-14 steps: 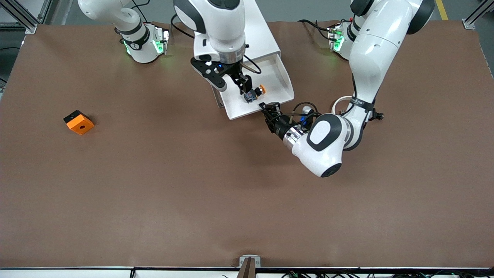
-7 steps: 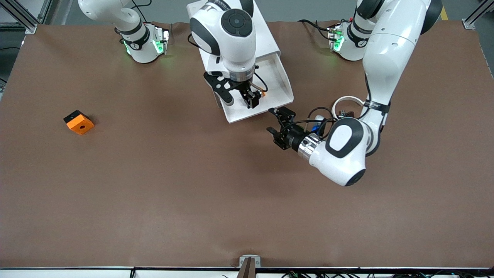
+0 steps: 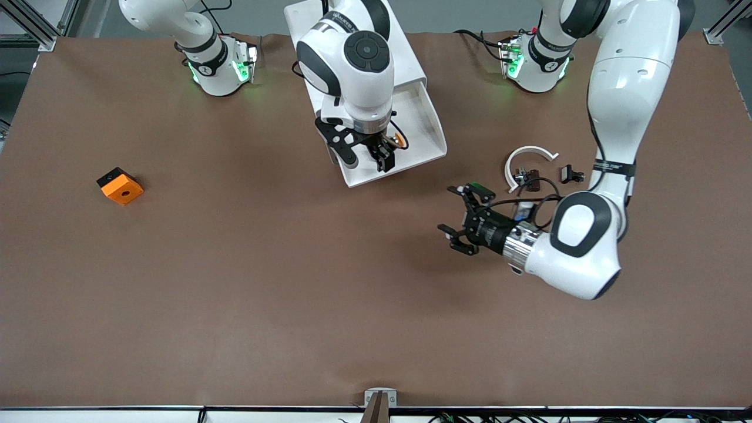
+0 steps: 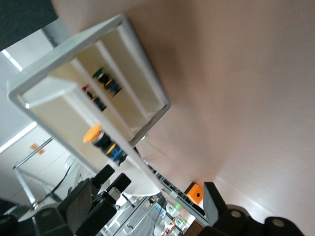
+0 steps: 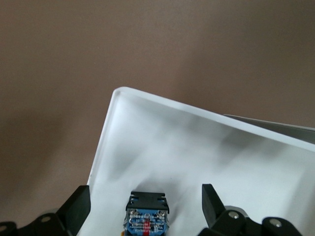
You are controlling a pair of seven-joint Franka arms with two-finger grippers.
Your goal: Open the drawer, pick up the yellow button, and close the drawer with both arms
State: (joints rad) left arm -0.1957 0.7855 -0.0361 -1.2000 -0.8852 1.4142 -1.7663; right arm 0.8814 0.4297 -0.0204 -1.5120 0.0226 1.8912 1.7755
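While drawer (image 3: 432, 126) sits open, button (image 3: 399, 140) lies inside.

Your right arm reaches out from its base and bends straight down, its right hand (image 3: 382, 154) pointing into the open drawer (image 3: 432, 126) with fingers spread wide apart. Your left arm folds at the elbow, forearm low and level, its left hand (image 3: 464, 218) over the counter (image 3: 235, 294) near the drawer, fingers spread and empty.

Even overhead light, soft shadows under arms; wrist views slightly blurred.
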